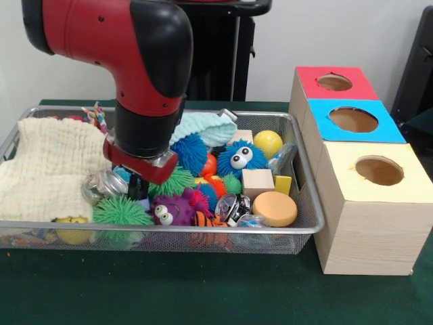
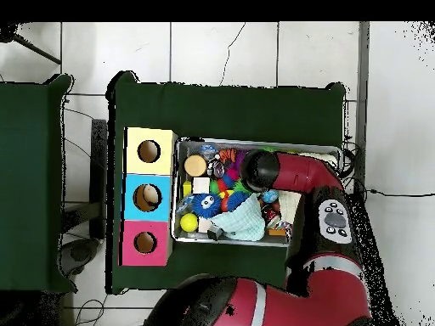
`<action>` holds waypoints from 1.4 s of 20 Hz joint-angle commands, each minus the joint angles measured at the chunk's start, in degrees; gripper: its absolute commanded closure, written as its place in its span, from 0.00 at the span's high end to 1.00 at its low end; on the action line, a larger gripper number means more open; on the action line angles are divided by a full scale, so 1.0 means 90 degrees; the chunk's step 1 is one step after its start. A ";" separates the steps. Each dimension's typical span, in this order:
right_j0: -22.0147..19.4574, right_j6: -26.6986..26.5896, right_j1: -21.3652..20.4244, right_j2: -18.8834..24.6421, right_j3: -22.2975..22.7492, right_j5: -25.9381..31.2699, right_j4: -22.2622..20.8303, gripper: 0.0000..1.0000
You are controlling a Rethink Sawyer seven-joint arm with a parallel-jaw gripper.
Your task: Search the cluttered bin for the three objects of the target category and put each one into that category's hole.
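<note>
The gripper (image 1: 139, 184) is lowered into the wire bin (image 1: 308, 203) among spiky balls; its finger state cannot be told. A green spiky ball (image 1: 120, 211) lies just beside it. The three-holed box (image 1: 369, 203) is set beside the bin.

A dark green cloth (image 1: 203, 291) covers the table, reaching past its front edge in the front view. Behind it stands a plain white wall (image 1: 325, 34), and a black upright shape (image 1: 421, 61) is cut off by the right edge, too little of it showing to tell what it is. From overhead, the table sits on a floor of pale tiles (image 2: 212, 51) with dark joints. A second green-covered table (image 2: 30, 187) stands just beside it, apart by a narrow gap. A thin cable (image 2: 234, 38) runs across the tiles, and a grey rounded thing (image 2: 78, 253) lies in the gap.
</note>
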 commanded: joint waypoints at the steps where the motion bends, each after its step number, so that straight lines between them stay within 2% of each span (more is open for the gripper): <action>1: -0.0658 -0.4772 -0.0080 0.2516 -0.0564 0.0932 -0.1218 0.00; 5: -0.1187 -0.5717 0.0043 0.3397 -0.0335 0.0790 -0.1582 0.00; 9: -0.1391 -0.5893 0.0134 0.3744 -0.0139 0.0491 -0.1809 0.00; 18: -0.1261 -0.5761 0.0205 0.3761 -0.0157 0.0430 -0.1949 0.00; 28: -0.1405 -0.5647 0.0253 0.3907 -0.0148 0.0363 -0.2196 0.00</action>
